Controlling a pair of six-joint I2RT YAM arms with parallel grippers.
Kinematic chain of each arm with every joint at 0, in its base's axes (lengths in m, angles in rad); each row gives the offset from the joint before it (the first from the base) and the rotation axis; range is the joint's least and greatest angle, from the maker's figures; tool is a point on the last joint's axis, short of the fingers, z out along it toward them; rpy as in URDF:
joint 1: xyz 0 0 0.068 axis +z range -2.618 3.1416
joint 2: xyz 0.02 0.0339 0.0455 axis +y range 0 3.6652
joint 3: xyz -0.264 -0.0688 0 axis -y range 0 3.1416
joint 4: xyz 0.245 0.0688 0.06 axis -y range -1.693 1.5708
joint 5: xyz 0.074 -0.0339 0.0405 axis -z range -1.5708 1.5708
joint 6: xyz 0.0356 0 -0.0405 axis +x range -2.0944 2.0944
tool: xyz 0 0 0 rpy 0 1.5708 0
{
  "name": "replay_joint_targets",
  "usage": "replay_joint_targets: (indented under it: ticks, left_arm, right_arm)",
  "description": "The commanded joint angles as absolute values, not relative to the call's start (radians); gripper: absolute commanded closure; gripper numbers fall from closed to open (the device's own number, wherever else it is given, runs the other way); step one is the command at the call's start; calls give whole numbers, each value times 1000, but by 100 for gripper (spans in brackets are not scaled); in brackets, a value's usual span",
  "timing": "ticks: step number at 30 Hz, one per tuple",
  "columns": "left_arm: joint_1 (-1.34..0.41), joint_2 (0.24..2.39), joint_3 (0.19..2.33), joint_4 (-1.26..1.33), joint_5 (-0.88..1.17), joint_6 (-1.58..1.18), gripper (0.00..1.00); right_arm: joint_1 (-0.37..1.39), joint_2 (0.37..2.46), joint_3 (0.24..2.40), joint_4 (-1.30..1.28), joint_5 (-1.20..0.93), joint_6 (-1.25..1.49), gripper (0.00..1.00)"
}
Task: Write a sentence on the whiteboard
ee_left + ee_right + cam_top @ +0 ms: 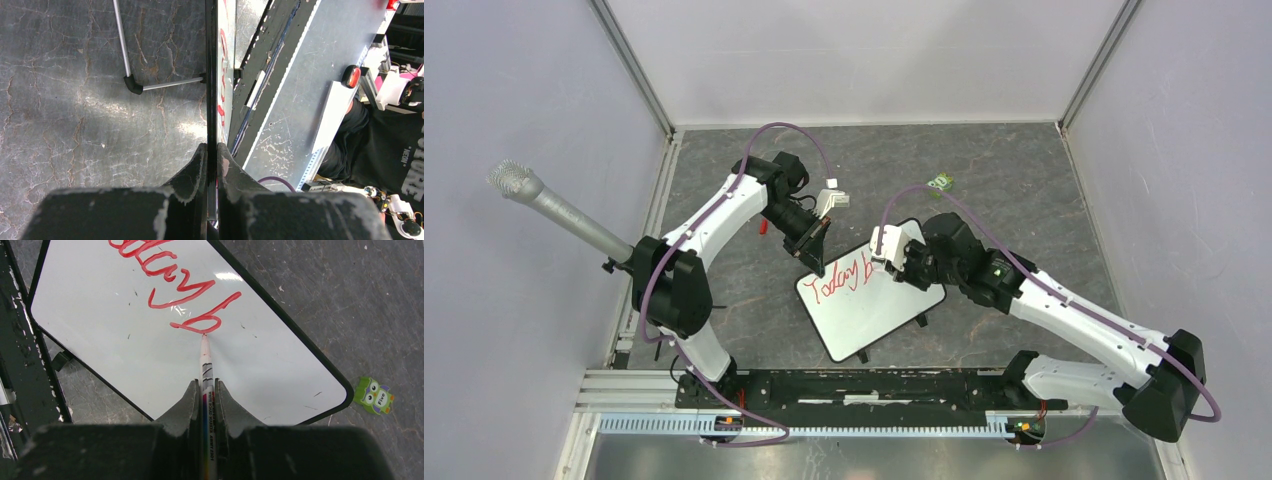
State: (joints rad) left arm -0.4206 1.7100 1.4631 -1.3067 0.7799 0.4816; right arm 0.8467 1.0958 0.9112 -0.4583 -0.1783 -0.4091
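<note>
The whiteboard (879, 315) lies tilted at the table's middle. The sentence (842, 280) is red handwriting on it, reading "Today" and then a "b". My left gripper (814, 255) is shut on the board's far-left edge. In the left wrist view the board (212, 75) shows edge-on between the jaws of this gripper (212, 150). My right gripper (886, 250) is shut on a white marker pen (205, 365). The pen's red tip touches the board (125, 350) at the bottom of the "b" in the sentence (170, 275). The right gripper (205, 387) is above the board's far part.
A green owl card (941, 181) lies behind the board and shows in the right wrist view (374, 395). A small red cap (764, 227) lies left of the left gripper. A grey microphone (544, 200) juts in at the left wall. A black rail (864, 385) runs along the front.
</note>
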Motion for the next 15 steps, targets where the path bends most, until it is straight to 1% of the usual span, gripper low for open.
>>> replay_joint_targets:
  ticks: [1,9,15]
  left_arm:
    - [-424,1700,1460,-1286,799,520,98]
    - [-423,1698,1459,-1285,802,520,97]
    - [-424,1702,1458,-1287,802,521,97]
  right_arm:
    - [845,1100,964,-439,-169,-407,100]
    - [845,1116,972,-416,-99,-390,100]
    - [844,1124,981,-400,-105,-380,100]
